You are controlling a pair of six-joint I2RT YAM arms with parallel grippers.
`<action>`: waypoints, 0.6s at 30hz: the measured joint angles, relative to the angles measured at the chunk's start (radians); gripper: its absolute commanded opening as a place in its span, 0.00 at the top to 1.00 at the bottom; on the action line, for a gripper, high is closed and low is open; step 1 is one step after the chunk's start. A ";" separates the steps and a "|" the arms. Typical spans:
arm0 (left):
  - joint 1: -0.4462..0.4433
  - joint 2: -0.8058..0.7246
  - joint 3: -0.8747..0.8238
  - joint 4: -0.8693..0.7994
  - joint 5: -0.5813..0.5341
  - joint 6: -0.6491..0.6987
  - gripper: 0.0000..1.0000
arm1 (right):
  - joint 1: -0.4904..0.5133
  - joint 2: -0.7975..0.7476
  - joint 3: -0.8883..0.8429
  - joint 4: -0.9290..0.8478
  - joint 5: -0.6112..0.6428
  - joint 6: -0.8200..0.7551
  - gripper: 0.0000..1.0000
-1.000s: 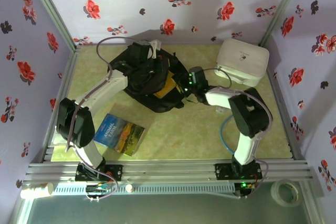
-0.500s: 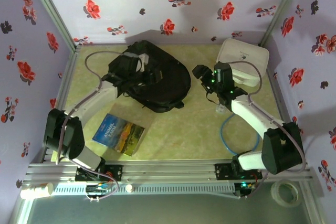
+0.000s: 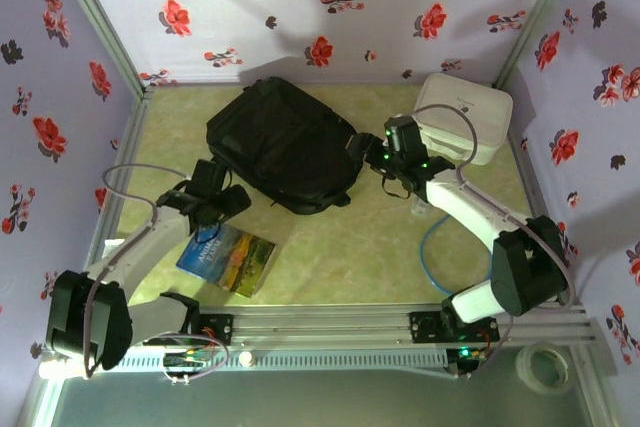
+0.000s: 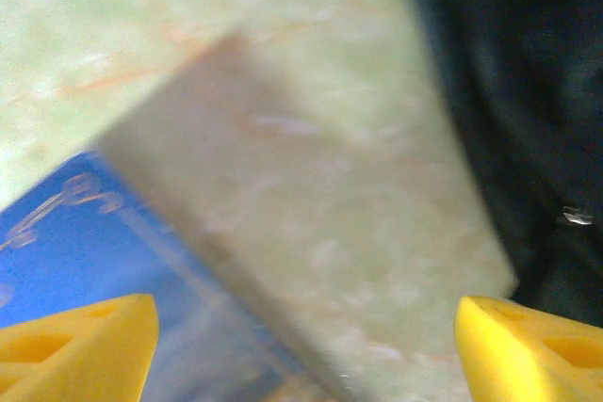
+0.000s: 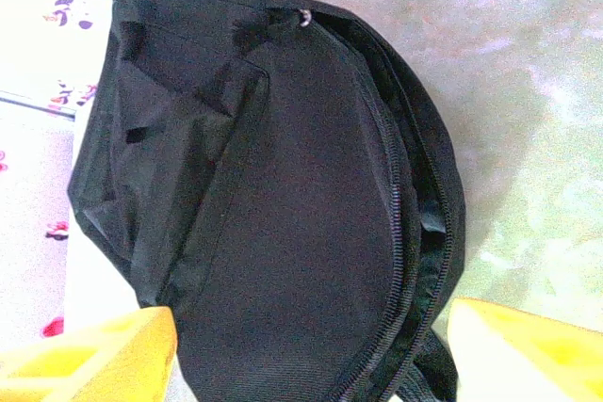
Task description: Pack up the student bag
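While the student bag (image 3: 285,142) lies flat — both jaws gape.

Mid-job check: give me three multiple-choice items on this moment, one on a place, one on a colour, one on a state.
1. Where does the blue-covered paperback book lie?
A) flat on the table, nearer the arm bases than the large black fabric backpack
B) propped against the back wall
C) inside the backpack

2. What colour is the rounded zip case in the far right corner?
A) black
B) white
C) blue

3. The left gripper is:
A) shut on the book
B) shut on a strap
C) open and empty

Key: 1 A, the top view shows it on bare tabletop; 2 B, its shell is plainly white; 3 C, its yellow fingers stand wide apart with nothing between.
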 measured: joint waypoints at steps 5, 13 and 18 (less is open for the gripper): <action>0.005 -0.008 -0.074 -0.010 -0.070 -0.088 0.17 | 0.002 0.009 0.000 -0.007 0.007 0.000 0.24; 0.005 0.119 -0.089 0.113 -0.047 -0.096 0.17 | 0.002 0.009 0.000 -0.007 0.009 0.000 0.23; 0.007 0.206 -0.071 0.242 0.036 -0.042 0.18 | 0.002 0.009 0.000 -0.006 0.011 0.000 0.23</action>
